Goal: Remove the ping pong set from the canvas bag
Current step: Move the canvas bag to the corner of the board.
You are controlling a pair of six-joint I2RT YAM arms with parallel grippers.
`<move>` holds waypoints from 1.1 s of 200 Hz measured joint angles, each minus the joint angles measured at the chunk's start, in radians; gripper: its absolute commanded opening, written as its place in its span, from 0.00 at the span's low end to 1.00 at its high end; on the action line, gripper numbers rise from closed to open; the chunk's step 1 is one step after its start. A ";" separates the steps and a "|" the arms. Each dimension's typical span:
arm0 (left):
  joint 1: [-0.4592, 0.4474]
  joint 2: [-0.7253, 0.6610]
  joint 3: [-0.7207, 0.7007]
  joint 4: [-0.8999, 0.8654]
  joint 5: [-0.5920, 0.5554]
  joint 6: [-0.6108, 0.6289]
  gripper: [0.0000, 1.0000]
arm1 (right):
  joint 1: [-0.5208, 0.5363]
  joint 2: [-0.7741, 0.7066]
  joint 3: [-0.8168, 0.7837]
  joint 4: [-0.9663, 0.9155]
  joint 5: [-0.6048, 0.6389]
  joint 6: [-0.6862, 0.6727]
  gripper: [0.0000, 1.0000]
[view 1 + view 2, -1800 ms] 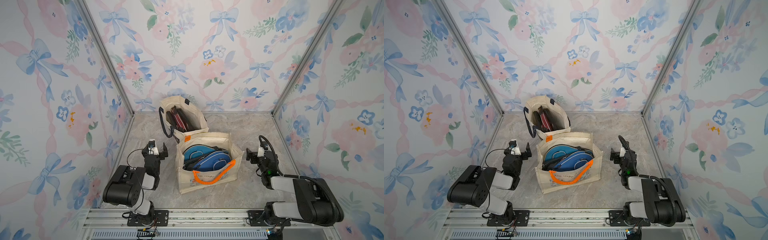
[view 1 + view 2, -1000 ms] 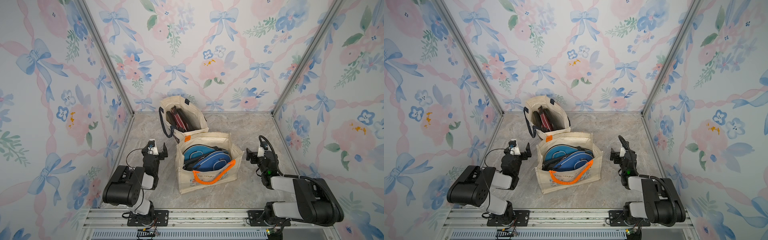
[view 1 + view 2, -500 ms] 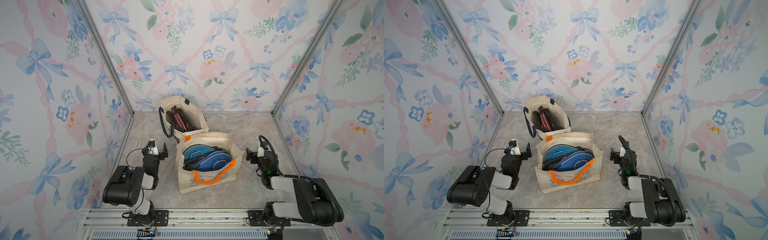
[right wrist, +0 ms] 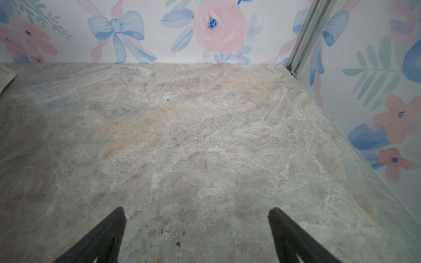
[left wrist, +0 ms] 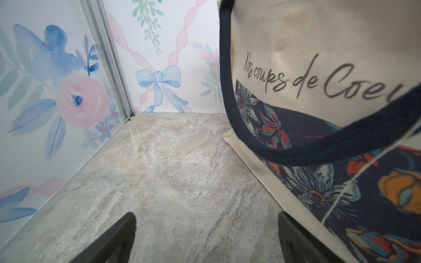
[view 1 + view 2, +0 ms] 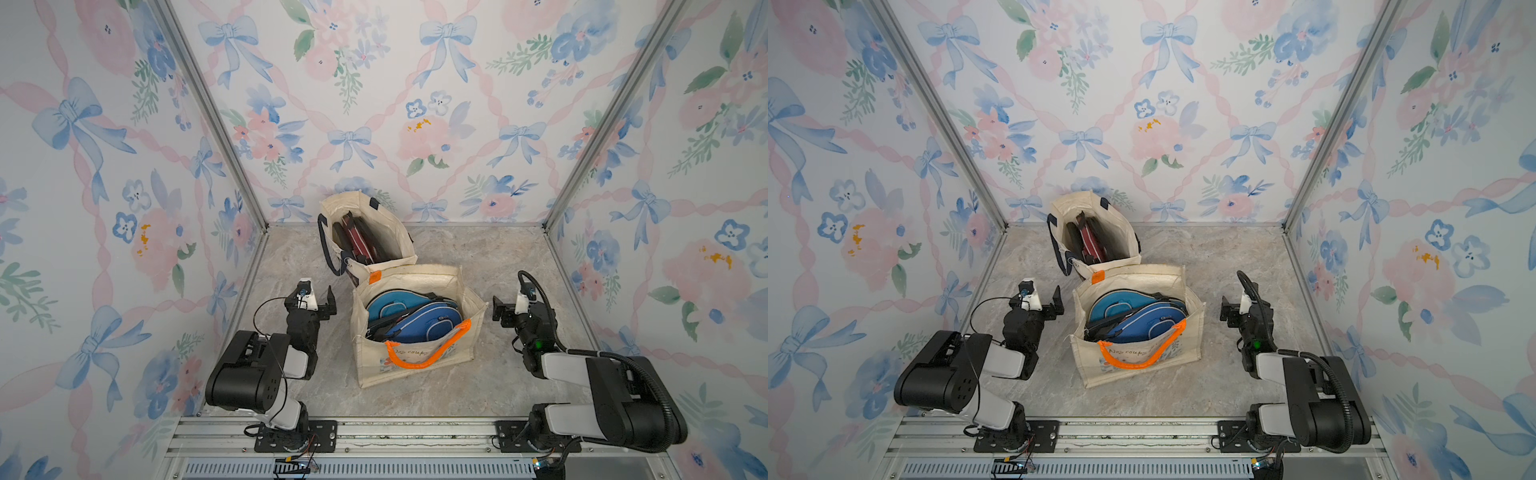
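A cream canvas bag [image 6: 419,361] [image 6: 1142,365] with orange handles stands mid-table in both top views. Blue paddle-shaped zip cases, the ping pong set [image 6: 415,318] [image 6: 1138,318], lie inside its open top. My left gripper [image 6: 316,305] [image 6: 1047,306] is held above the table left of this bag, open and empty. In the left wrist view its fingers [image 5: 127,227] are spread wide over bare table. My right gripper [image 6: 508,309] [image 6: 1232,311] sits right of the bag, also open with nothing between its fingers [image 4: 280,223].
A second cream bag [image 6: 390,232] [image 6: 1117,224] [image 5: 319,57] with navy handles stands behind, holding flat dark red and black items [image 6: 361,241]. It fills the right part of the left wrist view close ahead. Floral walls enclose the marbled table [image 4: 205,125] on three sides.
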 measured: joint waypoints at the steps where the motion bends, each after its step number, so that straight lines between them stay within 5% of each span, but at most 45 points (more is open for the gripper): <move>1: -0.001 0.000 0.000 0.000 -0.001 0.000 0.98 | 0.000 0.000 0.000 0.000 0.000 0.000 0.97; 36: -0.016 -0.001 0.015 -0.027 -0.040 0.000 0.98 | 0.028 -0.005 -0.001 0.000 0.100 0.002 0.97; 55: -0.016 -0.035 0.102 -0.192 -0.090 -0.008 0.98 | 0.047 -0.075 -0.004 -0.055 0.196 0.017 0.97; 120: 0.016 -0.207 0.412 -0.692 -0.197 -0.286 0.95 | 0.073 -0.323 0.370 -0.673 0.425 0.227 0.97; 168: 0.026 -0.341 0.474 -0.962 -0.272 -0.405 0.93 | 0.179 -0.358 0.549 -0.861 0.414 0.272 0.97; 220: 0.056 -0.396 0.679 -1.109 -0.182 -0.459 0.87 | 0.283 -0.288 0.718 -0.988 0.234 0.261 0.97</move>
